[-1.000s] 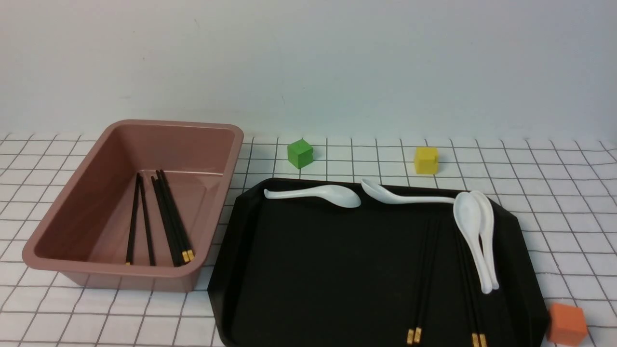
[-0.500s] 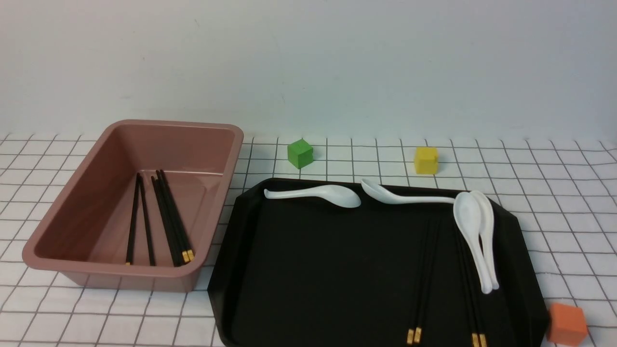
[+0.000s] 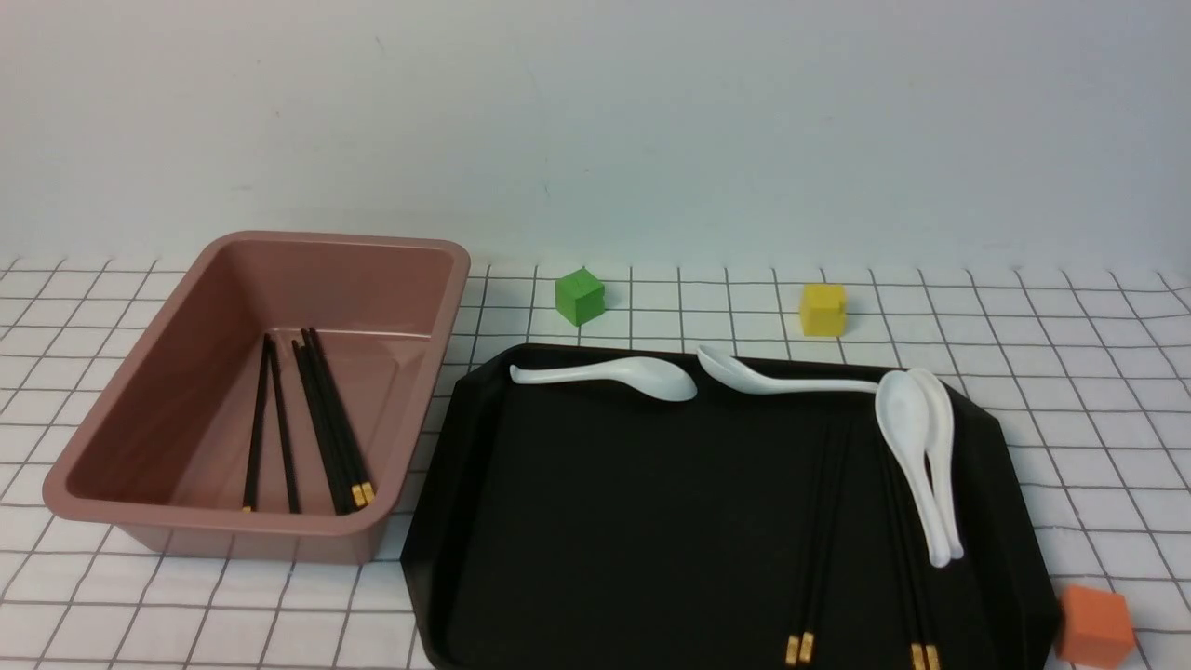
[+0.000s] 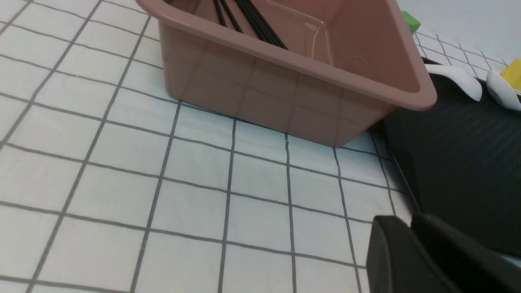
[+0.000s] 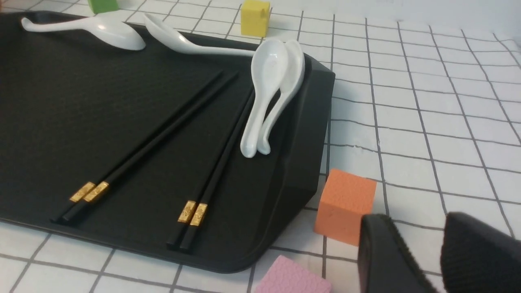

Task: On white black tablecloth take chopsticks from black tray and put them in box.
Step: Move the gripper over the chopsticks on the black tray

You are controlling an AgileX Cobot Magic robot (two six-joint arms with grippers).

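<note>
Two pairs of black chopsticks with gold bands [image 3: 819, 549] [image 3: 907, 568] lie on the right half of the black tray [image 3: 633, 521], on the white black-grid tablecloth [image 3: 1070, 372]. They also show in the right wrist view [image 5: 163, 134] [image 5: 222, 162]. The dusty-pink box [image 3: 335, 279] stands left of the tray and holds two more pairs [image 3: 321, 428]. No gripper shows in the front view. My left gripper [image 4: 409, 221] is shut and empty above the cloth, near the box [image 4: 285, 93] and the tray's corner [image 4: 460, 154]. My right gripper [image 5: 419, 221] is open and empty beside the tray's right edge.
Several white spoons [image 3: 614, 377] [image 3: 782, 380] [image 3: 916, 456] lie along the tray's far and right sides. A green cube [image 3: 580, 296] and a yellow cube [image 3: 823, 309] stand behind the tray. An orange cube [image 5: 345, 205] and a pink cube [image 5: 291, 276] sit by my right gripper.
</note>
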